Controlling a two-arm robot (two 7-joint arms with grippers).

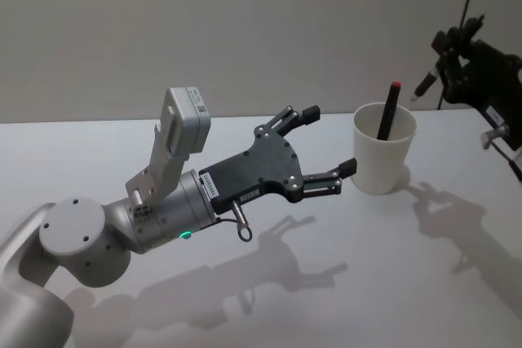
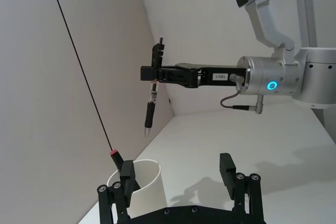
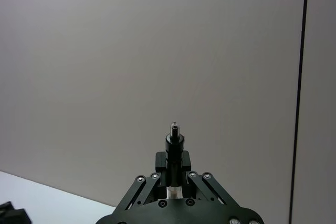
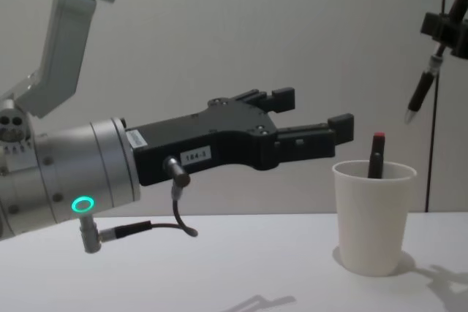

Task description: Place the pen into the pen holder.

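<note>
1. The left hand (image 1: 332, 146) sits at the centre of the head view, above the white surface (image 1: 269, 299). Its fingers are spread wide and hold nothing.
2. In the chest view the left hand (image 4: 313, 118) reaches in from the left and stops just short of the pen holder (image 4: 373, 215), apart from it and at about rim level.
3. The pen holder (image 1: 382, 147) is a plain white tapered cup with a rolled rim. It stands upright on the surface, right of centre in the head view.
4. A dark stick with a red tip (image 1: 388, 112) leans inside the pen holder, its red end rising above the rim. It may be a second pen; the views do not settle this.
5. The right hand (image 1: 457, 63) is at the upper right of the head view, raised well above the surface and to the right of the pen holder.
6. The right hand (image 2: 156, 73) is pinched on the pen (image 2: 152, 104), as the left wrist view shows at upper centre. The pen hangs nearly vertical, tip down, gripped near its upper end.
7. In the chest view the pen (image 4: 422, 93) appears at the upper right, its tip above and to the right of the pen holder, clear of the rim.
8. In the right wrist view the top end of the pen (image 3: 174, 142) stands up between the closed fingers at lower centre.
</note>
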